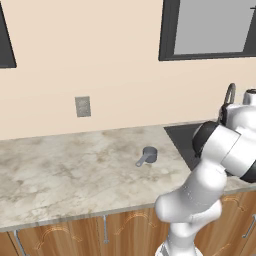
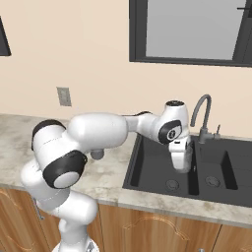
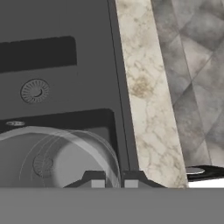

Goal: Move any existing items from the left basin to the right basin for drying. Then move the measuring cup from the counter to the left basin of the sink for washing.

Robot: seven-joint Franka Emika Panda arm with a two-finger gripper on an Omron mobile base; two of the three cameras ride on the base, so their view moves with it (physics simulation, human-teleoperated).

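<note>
On the left, you have the measuring cup [image 1: 148, 155] sitting upright on the marbled surface [image 1: 60, 170], its short handle pointing toward the front edge, well apart from the sink [image 2: 147, 170]. Behind it, a grey outlet plate [image 1: 83, 106] on the wall carries no lettering you can read.

Moving right, your arm reaches across to the sink, and the hand [image 2: 182, 165] hangs pointing down over the left basin [image 2: 157, 172], close to the divider that splits it from the right basin [image 2: 231, 172]. The arched tap [image 2: 202, 115] stands behind, just right of the hand.

From the hand view, the fingertips [image 3: 97, 180] stand close together, clamped on the rim of a pale, see-through round vessel [image 3: 65, 157]. Through it you see a basin drain; a second drain [image 3: 35, 91] lies in the other basin beyond the divider. To the right runs the front strip of the surface, then the tiled floor [image 3: 197, 65].

No brand, label or writing is legible anywhere, not on the cup, the tap or the arm.
</note>
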